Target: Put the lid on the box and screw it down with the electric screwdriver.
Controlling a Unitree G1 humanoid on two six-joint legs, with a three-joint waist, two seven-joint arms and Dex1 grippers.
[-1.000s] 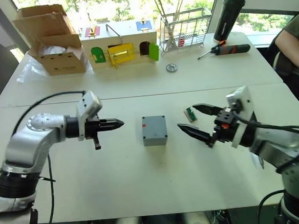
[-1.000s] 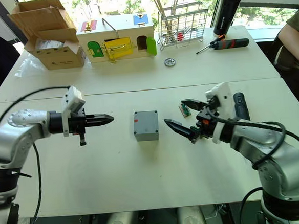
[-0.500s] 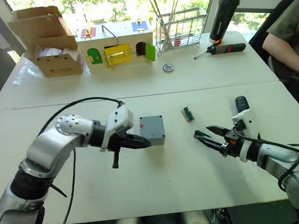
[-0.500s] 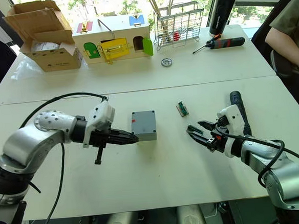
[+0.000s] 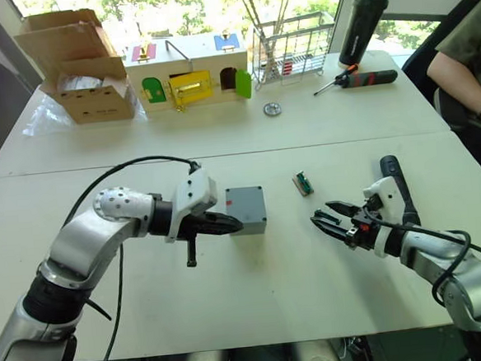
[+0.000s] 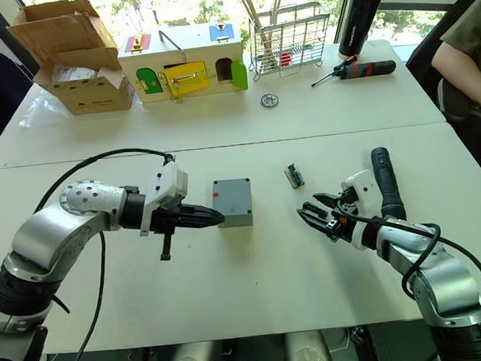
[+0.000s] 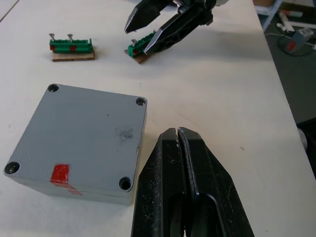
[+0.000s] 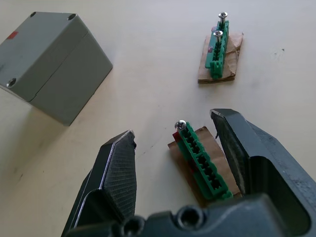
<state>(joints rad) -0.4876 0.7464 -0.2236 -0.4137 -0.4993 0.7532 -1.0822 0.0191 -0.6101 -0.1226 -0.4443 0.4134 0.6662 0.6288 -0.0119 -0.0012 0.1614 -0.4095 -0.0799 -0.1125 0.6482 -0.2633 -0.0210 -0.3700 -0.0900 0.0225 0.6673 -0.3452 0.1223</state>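
On the white desk [image 5: 273, 286] the left claw [image 7: 177, 132] has its two black fingers pressed together, holding nothing, with the tips just beside the small grey plastic box [image 5: 246, 210], level with its near side; whether they touch it cannot be told. The box stands near the middle of the desk with its flat grey square lid [image 7: 79, 132] already seated on top, four corner holes showing and a small red mark at one edge. The right claw [image 8: 173, 143] is partly open, its fingers on either side of a green terminal block on a brown cardboard scrap [image 8: 201, 164] that carries one upright screw; the fingers stand clear of it, so it is not gripped. A second green terminal block on cardboard [image 8: 217, 52], with two screws standing in it, lies between that claw and the box, apart from both. The long black pen-shaped electric screwdriver [image 6: 383, 181] lies on the desk just beside the right arm. Farther back on the desk are one open cardboard box [image 5: 80, 64], one colourful wooden latch box [image 5: 190, 68], one wire basket [image 5: 293, 46], one small round metal disc [image 5: 273, 109], one red-and-black hand screwdriver [image 5: 365, 78] and one tall black bottle [image 5: 360, 23].
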